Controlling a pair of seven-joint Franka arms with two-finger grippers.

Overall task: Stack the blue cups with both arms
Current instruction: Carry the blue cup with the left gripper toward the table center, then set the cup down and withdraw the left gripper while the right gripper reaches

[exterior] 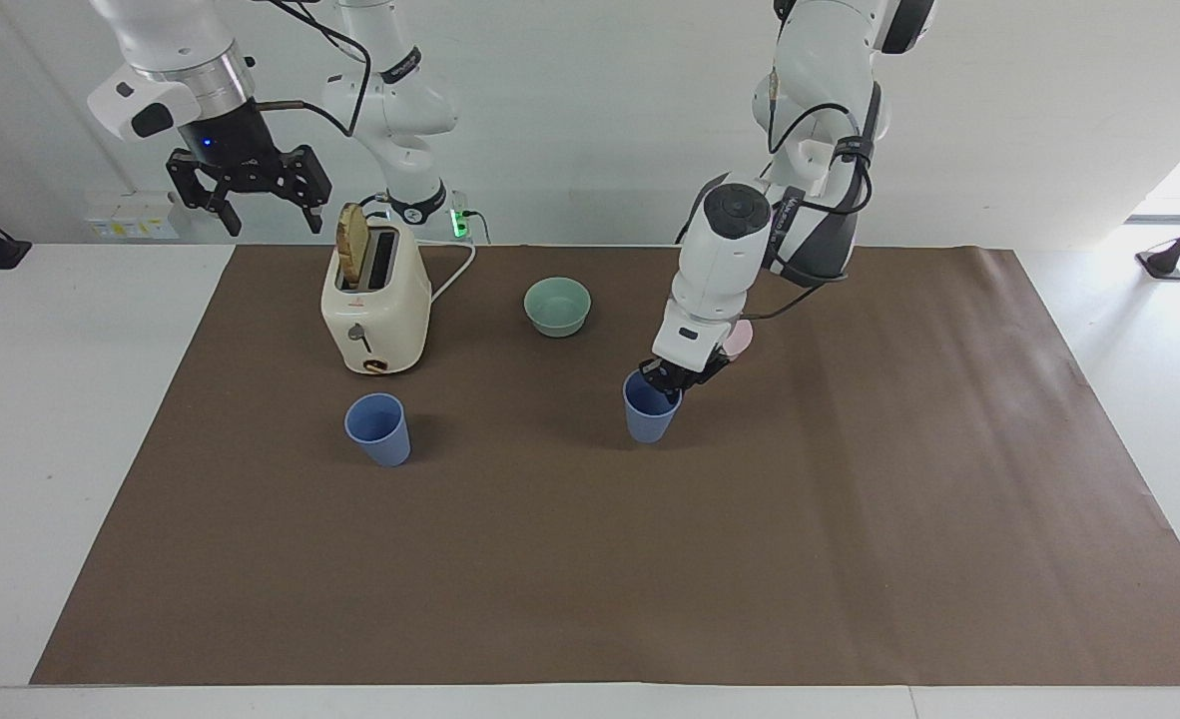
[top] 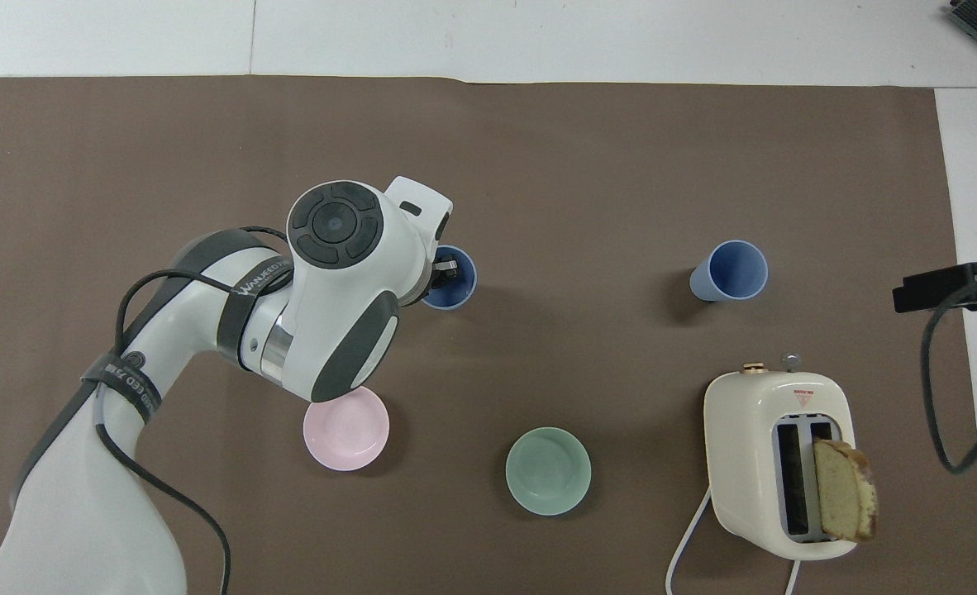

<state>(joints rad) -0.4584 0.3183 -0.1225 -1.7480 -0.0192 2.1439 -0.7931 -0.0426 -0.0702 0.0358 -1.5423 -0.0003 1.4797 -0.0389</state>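
Note:
My left gripper (exterior: 672,380) is shut on the rim of one blue cup (exterior: 649,413), one finger inside it, and holds it upright low over the middle of the brown mat; I cannot tell if the cup touches the mat. In the overhead view the left arm covers part of this cup (top: 455,279) and most of the left gripper (top: 444,272). The second blue cup (exterior: 378,429) stands upright on the mat toward the right arm's end, farther from the robots than the toaster; it also shows in the overhead view (top: 730,270). My right gripper (exterior: 269,215) waits open and empty, raised beside the toaster.
A cream toaster (exterior: 375,312) with a bread slice (exterior: 353,243) in one slot stands near the right arm's base. A green bowl (exterior: 557,306) and a pink bowl (top: 346,428) sit nearer to the robots than the held cup. The left arm partly hides the pink bowl.

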